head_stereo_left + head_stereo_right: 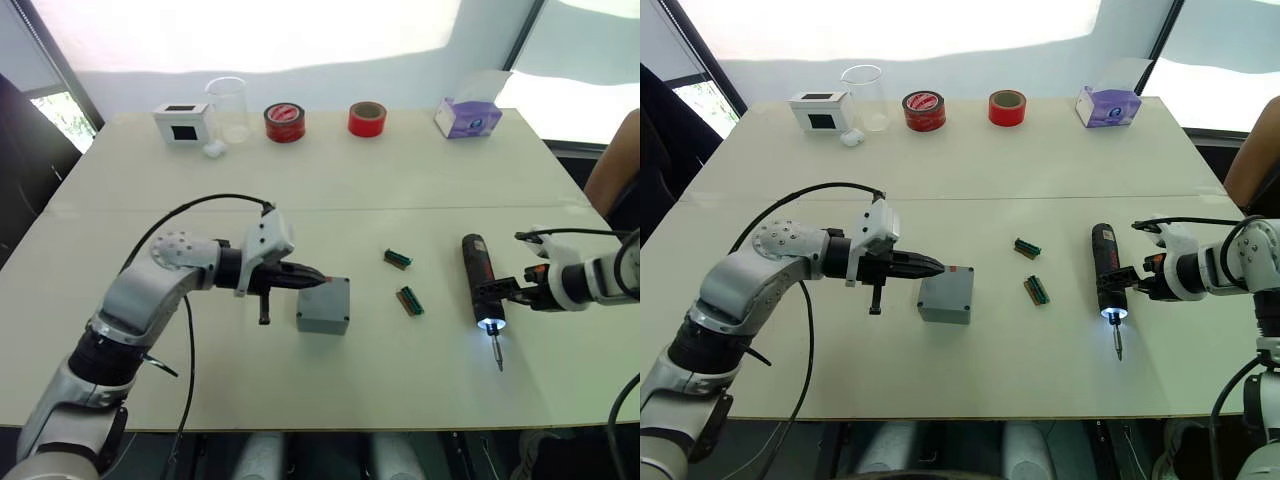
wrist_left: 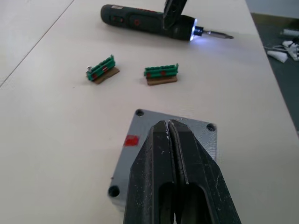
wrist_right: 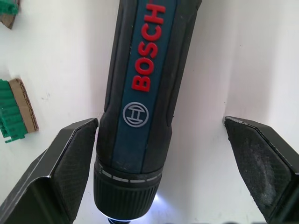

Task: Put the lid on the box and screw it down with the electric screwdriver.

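Grey lid [image 2: 196, 135] already sits flush on the box [image 1: 324, 306] near the table's [image 1: 330, 180] middle, with the left gripper [image 2: 169, 128] closed empty and hovering with its tips above the lid. The step in hand looks like putting down the screwdriver [image 1: 482, 282], which lies lit to the right; the right gripper [image 3: 163, 135] straddles it with fingers spread wide, one pad touching the barrel. Next it must move away open. Two green bit holders [image 1: 404, 280] lie between tool and box; the table's near edge is close, elsewhere room is ample.
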